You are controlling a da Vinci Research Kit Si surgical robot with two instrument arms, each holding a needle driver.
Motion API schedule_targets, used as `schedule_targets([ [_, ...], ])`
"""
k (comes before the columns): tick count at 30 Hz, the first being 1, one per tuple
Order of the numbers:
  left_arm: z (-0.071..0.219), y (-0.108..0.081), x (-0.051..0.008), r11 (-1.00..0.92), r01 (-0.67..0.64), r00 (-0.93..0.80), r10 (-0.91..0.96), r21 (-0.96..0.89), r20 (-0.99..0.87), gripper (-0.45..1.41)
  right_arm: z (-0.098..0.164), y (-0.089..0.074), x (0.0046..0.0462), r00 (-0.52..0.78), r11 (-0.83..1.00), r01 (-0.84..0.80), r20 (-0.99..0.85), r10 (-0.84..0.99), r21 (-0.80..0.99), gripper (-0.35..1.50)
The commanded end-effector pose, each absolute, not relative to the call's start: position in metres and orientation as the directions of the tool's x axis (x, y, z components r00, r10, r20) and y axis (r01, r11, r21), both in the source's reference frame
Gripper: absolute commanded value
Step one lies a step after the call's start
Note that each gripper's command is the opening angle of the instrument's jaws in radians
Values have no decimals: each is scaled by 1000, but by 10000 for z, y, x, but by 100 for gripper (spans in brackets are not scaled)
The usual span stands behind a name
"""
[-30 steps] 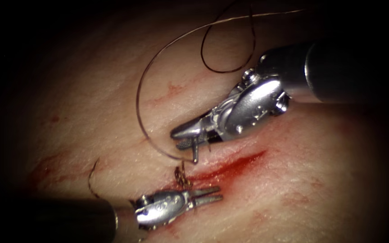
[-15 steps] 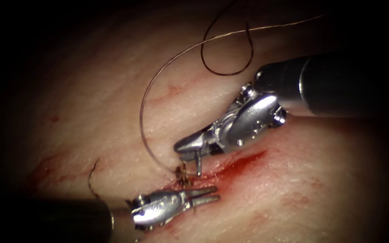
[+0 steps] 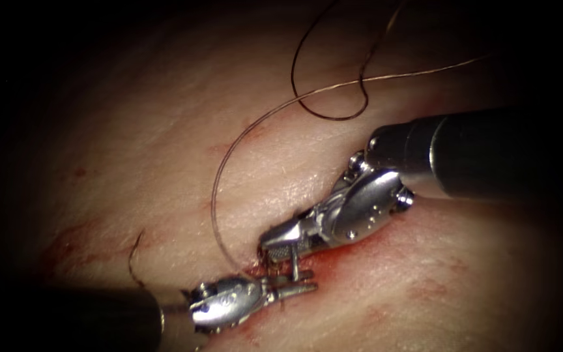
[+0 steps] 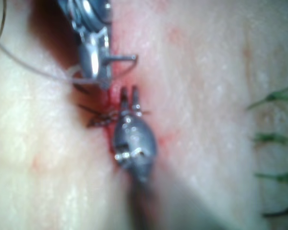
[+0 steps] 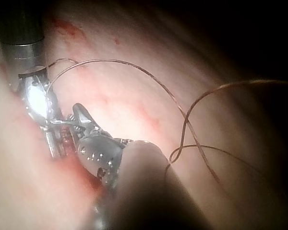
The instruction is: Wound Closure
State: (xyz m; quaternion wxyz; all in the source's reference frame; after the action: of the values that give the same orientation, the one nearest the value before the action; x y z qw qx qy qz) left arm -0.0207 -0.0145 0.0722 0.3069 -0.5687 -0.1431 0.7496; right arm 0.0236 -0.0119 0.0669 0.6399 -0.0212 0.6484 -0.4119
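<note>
As the right arm's silver needle driver (image 3: 285, 251), jaws clamped on the short steel needle (image 3: 294, 264), descended to the red-stained cut (image 3: 333, 251), the left arm's tool (image 3: 294, 283) waited alongside, jaws slightly parted and empty, thin brown thread (image 3: 229, 163) arcing above the tissue (image 3: 164, 130).

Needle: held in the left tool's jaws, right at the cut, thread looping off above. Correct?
No. The right tool holds the needle, as the endoscope view shows. The left tool lies just below it, jaws open, holding nothing. The rest stands: needle at the cut, thread looping off above.
</note>
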Motion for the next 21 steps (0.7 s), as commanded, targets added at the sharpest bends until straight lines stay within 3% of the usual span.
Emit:
schedule_targets([
  [1, 728, -152, -213, -770, -295, -164, 625, -566, -763, 13, 680, -123, 240, -170, 671, 500, -822, -543, -547, -35],
  [21, 730, -152, -212, -771, -294, -170, 624, -565, -762, 13, 704, -137, 223, -71, 755, 528, -907, -416, -388, -35],
])
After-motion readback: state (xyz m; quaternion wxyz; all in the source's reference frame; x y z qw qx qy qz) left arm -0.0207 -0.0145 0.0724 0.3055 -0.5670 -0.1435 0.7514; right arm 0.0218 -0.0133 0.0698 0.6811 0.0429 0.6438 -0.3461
